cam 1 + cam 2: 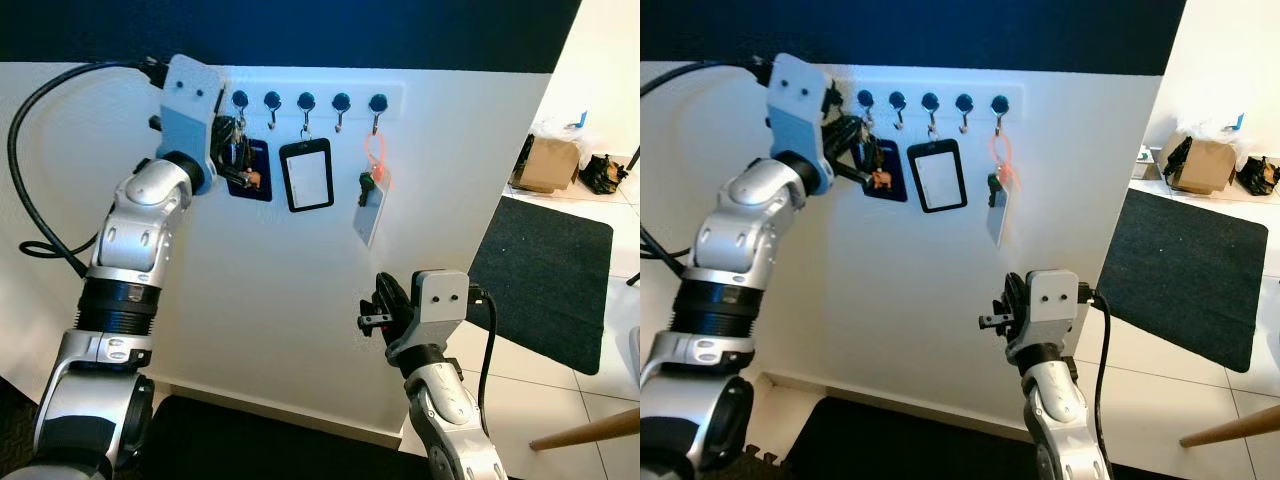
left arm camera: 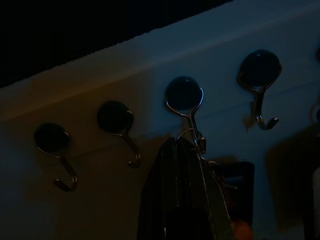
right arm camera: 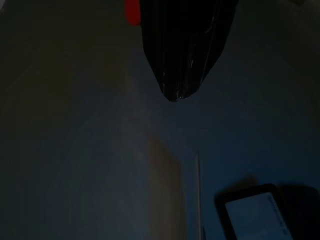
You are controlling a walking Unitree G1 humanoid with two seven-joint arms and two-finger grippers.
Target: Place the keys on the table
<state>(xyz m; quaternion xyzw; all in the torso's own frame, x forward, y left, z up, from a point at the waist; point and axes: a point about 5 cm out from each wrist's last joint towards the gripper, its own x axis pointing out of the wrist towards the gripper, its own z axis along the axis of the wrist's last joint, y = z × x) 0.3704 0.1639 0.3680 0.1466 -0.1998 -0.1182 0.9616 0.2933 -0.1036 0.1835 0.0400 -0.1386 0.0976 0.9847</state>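
Two silver arms stood before a white wall. Nearest, at lower centre of the frame, the right end effector point(image 1: 378, 305) hovered just off the wall, its black fingers pressed together, holding nothing. Farther up, at upper left, the left end effector point(image 1: 234, 150) was raised to the hook rail point(image 1: 320, 97), its fingers pinching the keys point(image 1: 238, 160), which hung from the second hook point(image 2: 184, 95) against a dark blue card holder point(image 1: 255, 175). Right of them hung a black badge holder point(image 1: 306, 175) and an orange-looped tag point(image 1: 370, 205). Beyond, at far right, a dark mat point(image 1: 550, 275) lay on the tiled floor point(image 1: 600, 390).
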